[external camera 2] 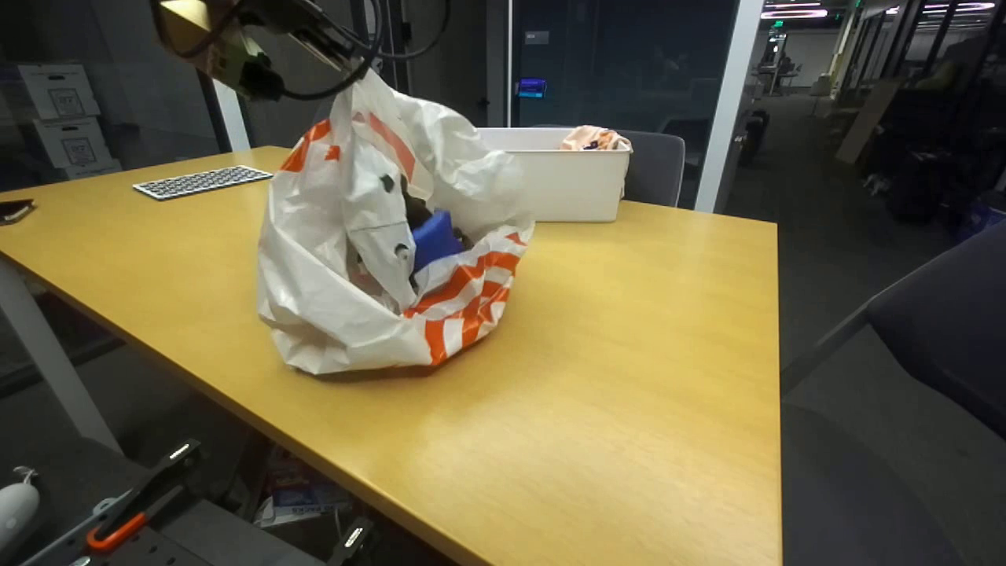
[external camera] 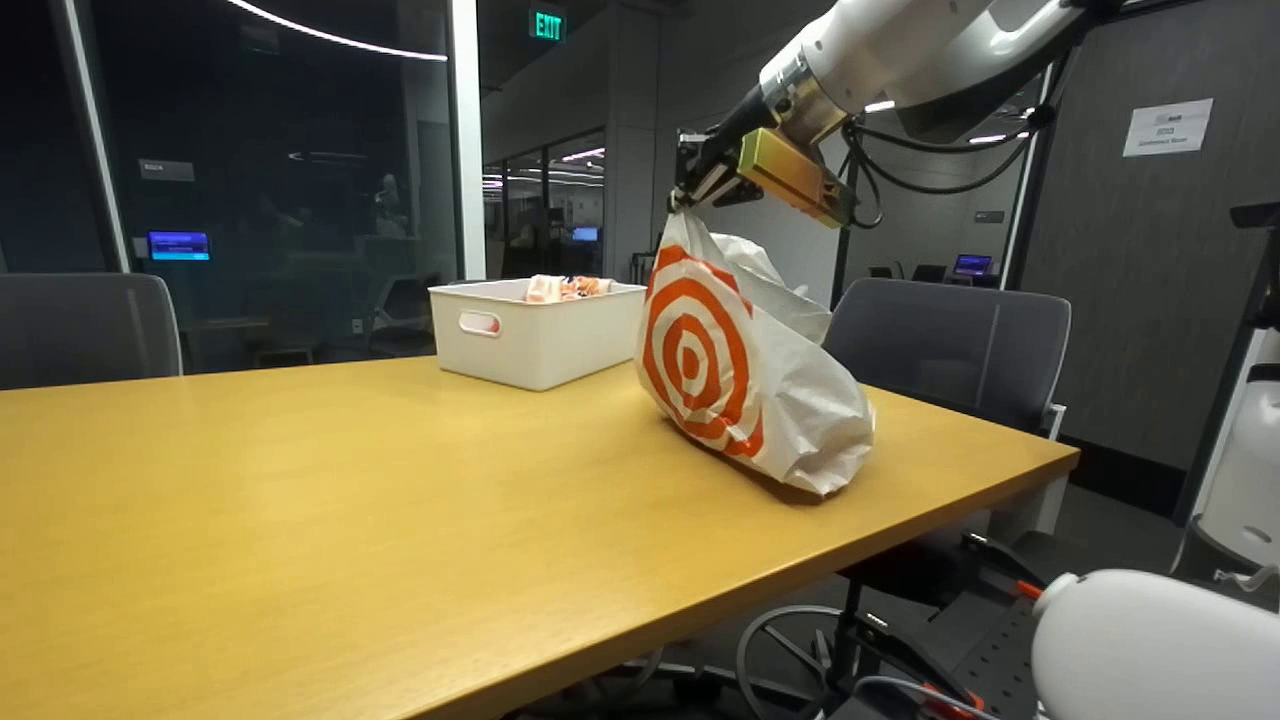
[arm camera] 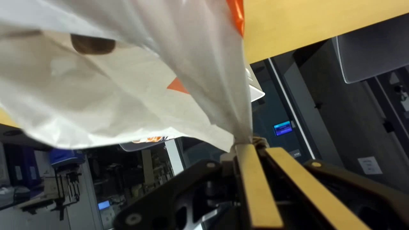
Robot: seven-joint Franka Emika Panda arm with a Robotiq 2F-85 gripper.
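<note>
"What does the gripper (external camera: 676, 203) have hold of?"

"Thin plastic. It's closed tight on the top of the white plastic bag (external camera: 700, 360). In the wrist view the material gathers into a narrow neck right at the grip."

"And where is the bag?"

"Over the table (external camera: 300, 520), slung below the gripper and leaning. Its base is on the tabletop or barely above it; I can't tell which. In an exterior view a white bin (external camera 2: 566, 185) stands beyond it, with a patterned item (external camera 2: 595, 138), maybe cloth, showing over the rim. I can't judge the gap between bag and bin."

"Is anything in the bag?"

"Yes. The mouth sags open in an exterior view, showing a blue item (external camera 2: 435, 238) and a dark shape (external camera 2: 415, 211) beside it."

"So how would you handle it?"

"Slowly. The pull seems to run through that one gathered neck, so a jerk could tear the plastic or let it slip. I'd make small, smooth moves and allow for sway, since a soft bag hung from one point probably lags behind the arm."

"And the open side?"

"Mind the tilt: tipping the mouth lower could let things slide out. I'd also give the bin wall room against snags, and not loosen the grip unless the base is properly supported."
</note>
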